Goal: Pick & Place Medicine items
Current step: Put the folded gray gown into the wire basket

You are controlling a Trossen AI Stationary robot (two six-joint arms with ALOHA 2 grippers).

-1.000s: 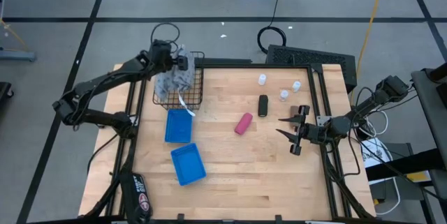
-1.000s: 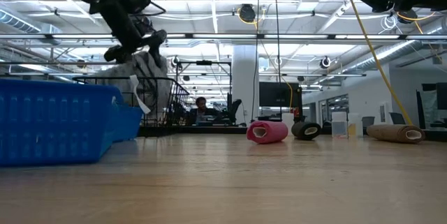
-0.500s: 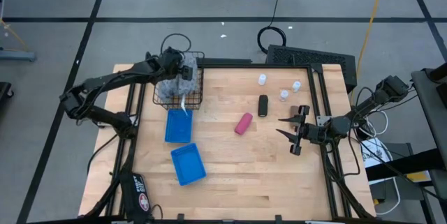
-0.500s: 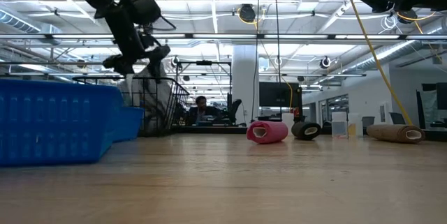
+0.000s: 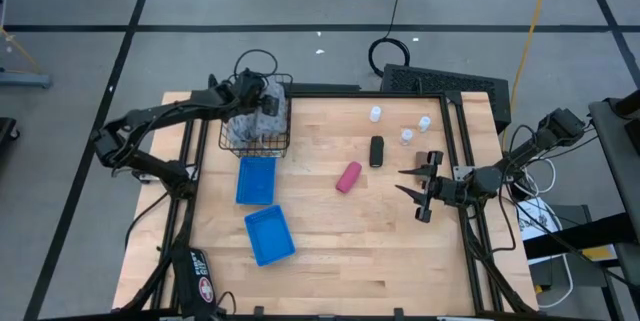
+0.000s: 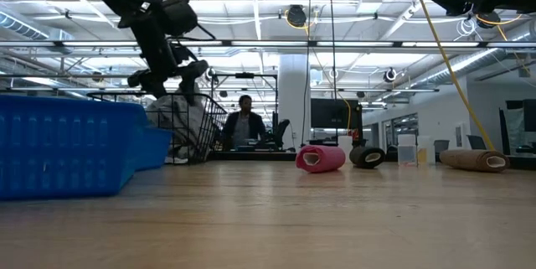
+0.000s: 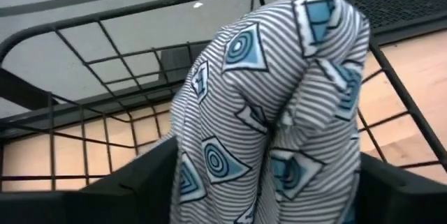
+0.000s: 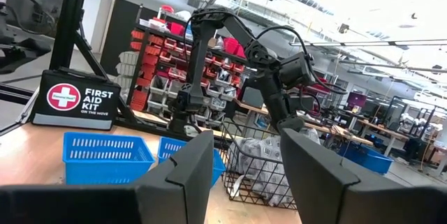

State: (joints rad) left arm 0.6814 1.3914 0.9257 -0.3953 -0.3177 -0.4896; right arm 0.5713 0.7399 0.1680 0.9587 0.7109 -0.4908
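Left gripper (image 5: 262,101) hovers over the black wire basket (image 5: 229,141), fingers apart astride the grey patterned cloth bundle (image 7: 279,112), seemingly closing on it, while the medicine items (image 5: 376,151) wait mid-table near the parted right gripper (image 5: 418,187).

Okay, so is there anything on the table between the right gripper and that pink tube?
Nothing visible. In the high view, the right gripper, jaws open, waits near the table's right edge, and only bare wood lies between it and the pink tube. The black container sits off that line, farther back.
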